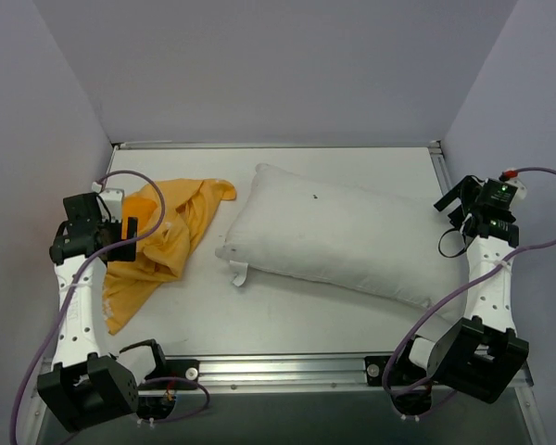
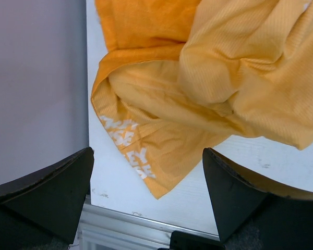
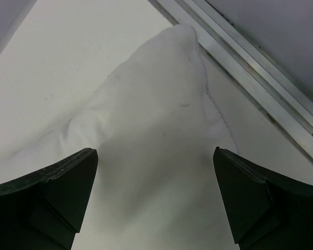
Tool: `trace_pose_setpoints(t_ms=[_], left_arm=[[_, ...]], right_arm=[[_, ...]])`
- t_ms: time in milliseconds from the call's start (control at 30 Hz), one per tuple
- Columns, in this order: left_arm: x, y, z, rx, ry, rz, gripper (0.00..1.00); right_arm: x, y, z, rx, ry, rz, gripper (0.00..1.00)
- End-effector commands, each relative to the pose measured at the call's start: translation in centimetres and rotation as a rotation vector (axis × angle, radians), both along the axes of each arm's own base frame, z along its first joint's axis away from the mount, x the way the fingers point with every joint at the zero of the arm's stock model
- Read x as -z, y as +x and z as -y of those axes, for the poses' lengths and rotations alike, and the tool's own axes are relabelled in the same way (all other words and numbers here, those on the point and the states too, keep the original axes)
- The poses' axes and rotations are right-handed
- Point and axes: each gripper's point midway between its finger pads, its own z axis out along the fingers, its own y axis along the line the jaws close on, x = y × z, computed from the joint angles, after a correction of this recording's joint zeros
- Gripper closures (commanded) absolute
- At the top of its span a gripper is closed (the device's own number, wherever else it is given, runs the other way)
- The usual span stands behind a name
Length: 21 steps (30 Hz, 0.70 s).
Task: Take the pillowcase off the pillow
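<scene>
The orange-yellow pillowcase point(image 1: 162, 239) lies crumpled in a heap on the left of the table, entirely off the pillow. Its folds and a strip of white lettering point(image 2: 126, 147) fill the left wrist view. The plain white pillow point(image 1: 343, 232) lies bare and slanted across the middle and right. My left gripper point(image 2: 147, 156) hangs open over the pillowcase's near corner, with nothing between its fingers. My right gripper point(image 3: 155, 156) stands open just above the pillow's right end and holds nothing; one pointed pillow corner point(image 3: 182, 31) reaches towards the table's rail.
Aluminium rails point(image 1: 278, 145) frame the white table, and grey walls rise close on three sides. A small white tag point(image 1: 239, 275) sticks out of the pillow's near-left corner. Purple cables point(image 1: 130, 181) loop beside each arm.
</scene>
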Motion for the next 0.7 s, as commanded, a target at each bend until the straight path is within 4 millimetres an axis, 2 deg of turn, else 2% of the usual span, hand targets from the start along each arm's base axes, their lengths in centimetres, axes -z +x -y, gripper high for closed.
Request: trace_pose_setpoints(t_ms=[0, 67, 100, 367, 567, 667], left_arm=[[-0.2, -1.2, -1.4, -0.063, 0.064, 0.011, 0.06], [0.0, -1.7, -1.6, -0.075, 0.072, 0.011, 0.06], [0.6, -2.1, -1.4, -0.076, 0.066, -0.001, 0.06], [1.5, -3.5, -1.0, -0.052, 0.080, 0.010, 0.06], [2.1, -3.6, -0.7, -0.037, 0.070, -0.004, 0.06], [2.4, -3.6, -0.6, -0.028, 0.066, -0.008, 0.06]], right_arm=[[-0.8, -1.5, -1.0, -0.020, -0.030, 0.002, 0.00], [-0.1, -1.8, -1.3, -0.028, -0.027, -0.010, 0.00], [-0.1, -1.8, -1.5, -0.032, -0.029, -0.004, 0.00], [0.0, -1.7, -2.1, -0.062, -0.030, -0.001, 0.01], [-0.6, -1.5, -2.5, -0.078, -0.030, 0.044, 0.00], [-1.4, -0.9, -3.4, -0.129, -0.010, 0.080, 0.00]])
